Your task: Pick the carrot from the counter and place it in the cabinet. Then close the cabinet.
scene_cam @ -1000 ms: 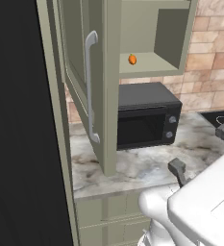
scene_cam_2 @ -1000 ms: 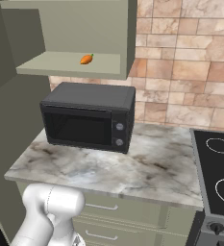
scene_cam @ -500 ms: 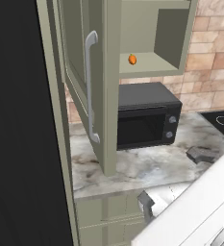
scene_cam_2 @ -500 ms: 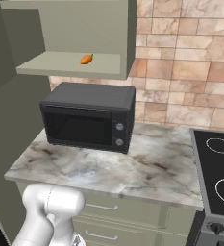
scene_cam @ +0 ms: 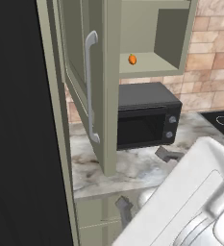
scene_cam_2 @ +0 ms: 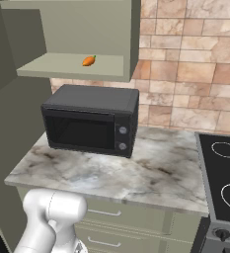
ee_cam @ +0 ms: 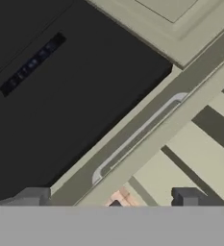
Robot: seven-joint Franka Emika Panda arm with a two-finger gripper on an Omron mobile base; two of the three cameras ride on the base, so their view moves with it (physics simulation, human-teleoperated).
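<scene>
Left to right, you have: cabinet door [scene_cam: 80, 72] swung open, bar handle [scene_cam: 90, 86]; carrot [scene_cam: 132, 59] lying on the cabinet [scene_cam_2: 77, 66] shelf; black microwave [scene_cam_2: 92, 121] on the counter [scene_cam_2: 151, 173]. Gripper [ee_cam: 111, 197] fingers spread, pinching nothing.

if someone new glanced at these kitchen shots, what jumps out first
The small orange carrot lying on the open cabinet's shelf, bright against the sage green. Just below it, the black microwave sits on the marbled counter. In the left base view the cabinet door stands swung out, its pale bar handle facing the camera.
</scene>
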